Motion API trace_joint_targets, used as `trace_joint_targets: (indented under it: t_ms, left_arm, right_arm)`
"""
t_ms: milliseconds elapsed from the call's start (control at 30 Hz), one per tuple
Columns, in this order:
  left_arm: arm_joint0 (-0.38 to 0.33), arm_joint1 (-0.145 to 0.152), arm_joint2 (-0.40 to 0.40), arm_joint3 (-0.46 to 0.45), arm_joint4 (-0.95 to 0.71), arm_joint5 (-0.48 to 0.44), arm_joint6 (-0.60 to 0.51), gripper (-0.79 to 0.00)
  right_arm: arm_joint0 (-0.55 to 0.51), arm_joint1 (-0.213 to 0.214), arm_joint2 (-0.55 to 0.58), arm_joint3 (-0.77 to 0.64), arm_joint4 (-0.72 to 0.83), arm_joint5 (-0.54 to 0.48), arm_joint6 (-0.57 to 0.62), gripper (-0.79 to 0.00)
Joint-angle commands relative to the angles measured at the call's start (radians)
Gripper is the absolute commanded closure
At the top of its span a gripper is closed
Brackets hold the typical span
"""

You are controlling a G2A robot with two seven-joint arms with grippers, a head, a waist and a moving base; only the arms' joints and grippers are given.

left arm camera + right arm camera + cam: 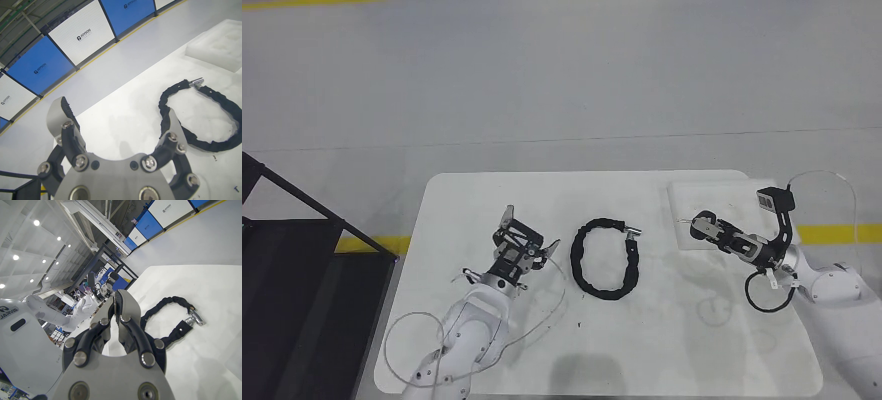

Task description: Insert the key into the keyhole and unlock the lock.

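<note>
On the white table [662, 340], between the 2 grippers: black fabric-sleeved chain lock [579, 262], lying in 1 loop, with silver metal lock head [196, 318] on the side nearer the right arm. Right gripper [115, 298] pinched shut over the white foam tray [722, 195]; cannot confirm any key between the pads. Left gripper [117, 105] spread wide, just beside the loop, touching nothing. Keyhole not to be made out. Probably the approach step. Better to pin the lock head first with the left gripper, then bring the key straight along the keyhole axis, slowly, without pushing the loose chain away.
</note>
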Motion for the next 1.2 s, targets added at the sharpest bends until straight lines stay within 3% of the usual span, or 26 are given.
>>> trace_joint_targets:
  t_ms: [0, 100, 267, 900, 933, 1033, 1167]
  left_arm:
    - [-0.041, -0.011, 0.057, 0.011, 0.025, 0.022, -0.035, -0.785]
    - [-0.115, -0.033, 0.142, 0.047, 0.055, 0.041, -0.097, -0.785]
    - [-0.219, -0.074, 0.241, 0.089, -0.025, 0.048, -0.306, -0.785]
    - [-0.219, -0.074, 0.241, 0.089, -0.025, 0.048, -0.306, -0.785]
    - [-0.215, -0.074, 0.244, 0.084, -0.036, 0.024, -0.291, -0.785]
    - [-0.232, -0.063, 0.213, 0.043, -0.085, -0.172, -0.238, -0.785]
    - [-0.328, -0.048, 0.17, 0.021, -0.216, -0.567, -0.191, -0.785]
  right_arm:
    - [0.0, 0.0, 0.0, 0.0, 0.0, 0.0, 0.0, 0.0]
    - [0.0, 0.0, 0.0, 0.0, 0.0, 0.0, 0.0, 0.0]
    - [0.0, 0.0, 0.0, 0.0, 0.0, 0.0, 0.0, 0.0]
    - [0.0, 0.0, 0.0, 0.0, 0.0, 0.0, 0.0, 0.0]
    - [0.0, 0.0, 0.0, 0.0, 0.0, 0.0, 0.0, 0.0]
    - [0.0, 0.0, 0.0, 0.0, 0.0, 0.0, 0.0, 0.0]
    - [0.0, 0.0, 0.0, 0.0, 0.0, 0.0, 0.0, 0.0]
